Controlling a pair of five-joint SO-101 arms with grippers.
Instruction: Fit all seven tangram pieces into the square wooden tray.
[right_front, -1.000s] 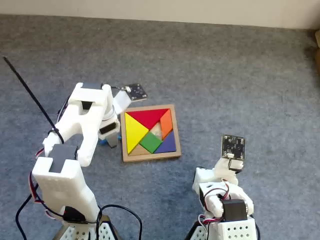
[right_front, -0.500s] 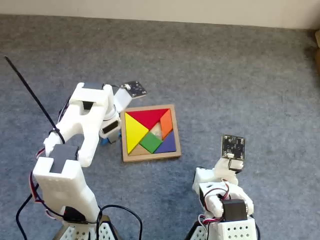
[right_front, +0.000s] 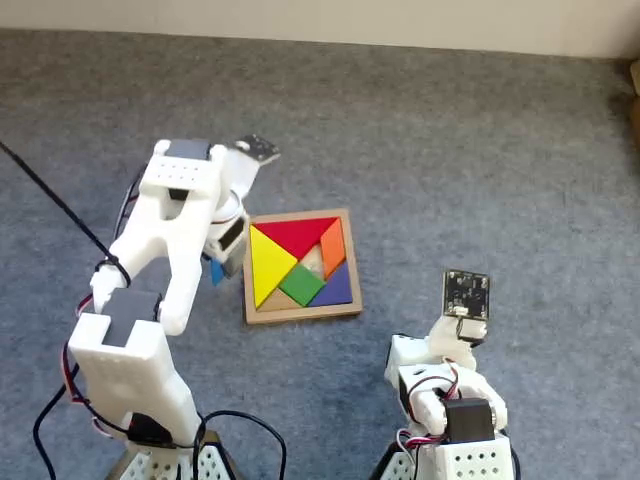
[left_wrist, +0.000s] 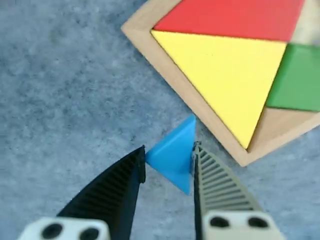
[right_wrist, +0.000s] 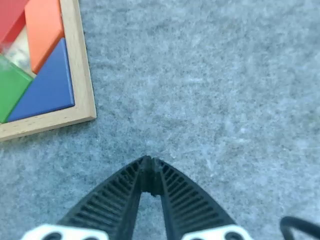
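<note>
Left end effector (left_wrist: 169, 150) pinches a light-blue triangle (left_wrist: 172, 160) just outside the wooden tray (left_wrist: 185, 86), beside its yellow triangle (left_wrist: 225, 70). A red triangle (right_front: 297, 235), green square (right_front: 301, 285), orange parallelogram (right_front: 333, 245) and dark-blue triangle (right_front: 337, 287) also sit inside. Right end effector (right_wrist: 150, 166) is pressed together.

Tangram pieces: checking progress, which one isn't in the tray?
The light blue triangle, held in the left claw beside the tray; the other visible pieces lie inside it.

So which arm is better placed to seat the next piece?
Left. The left gripper is shut on the blue triangle right beside the tray; the right gripper is shut, empty, farther off.
</note>
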